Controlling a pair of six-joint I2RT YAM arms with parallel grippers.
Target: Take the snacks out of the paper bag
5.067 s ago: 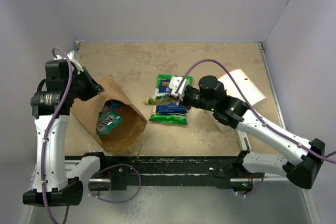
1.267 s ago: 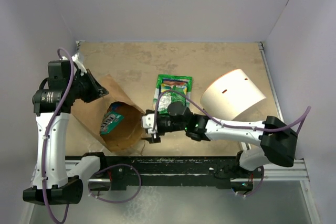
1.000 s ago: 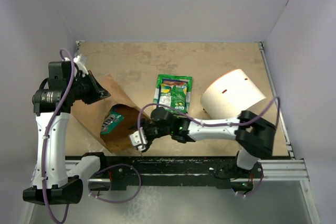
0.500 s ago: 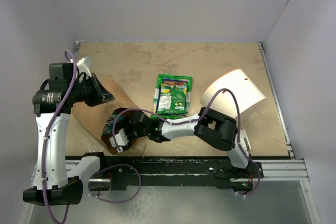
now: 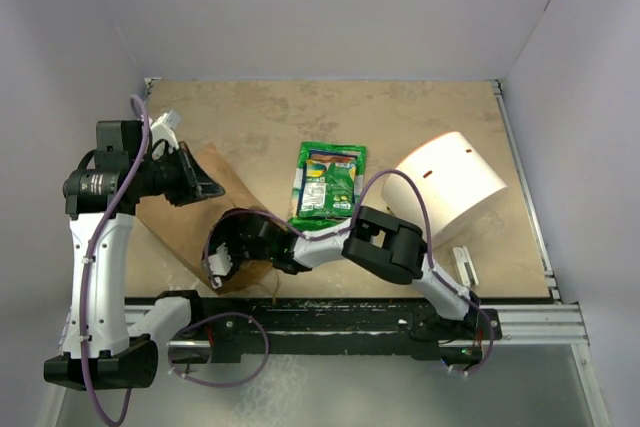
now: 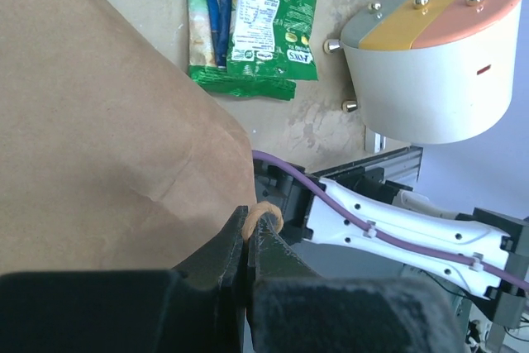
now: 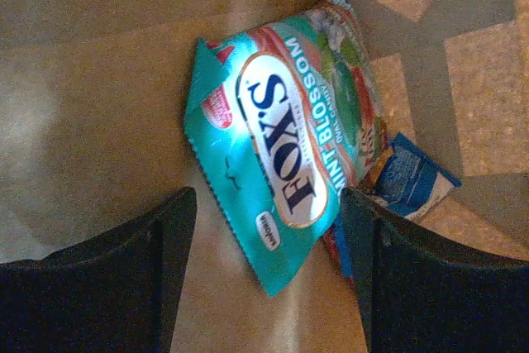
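Observation:
The brown paper bag (image 5: 168, 222) lies on its side at the left. My left gripper (image 5: 207, 188) is shut on its twisted paper handle (image 6: 266, 216) and holds the mouth up. My right gripper (image 5: 222, 259) is inside the mouth, open. In the right wrist view a teal "Fox's" snack packet (image 7: 285, 142) lies on the bag's inner paper, its lower corner between my open right gripper (image 7: 269, 204) fingers, with no contact showing. A small blue packet (image 7: 411, 178) lies partly under it. Green snack packets (image 5: 327, 179) lie stacked on the table beside the bag.
A white cylindrical container (image 5: 448, 183) with an orange and yellow end (image 6: 430, 7) lies on its side at the right. The right arm (image 5: 385, 243) stretches across the near table edge. A metal rail (image 5: 340, 312) runs along the front.
My right arm has swung left from over the snack pile and pushed its open gripper into the bag's mouth. My left gripper has kept its hold on the handle and tilted slightly.

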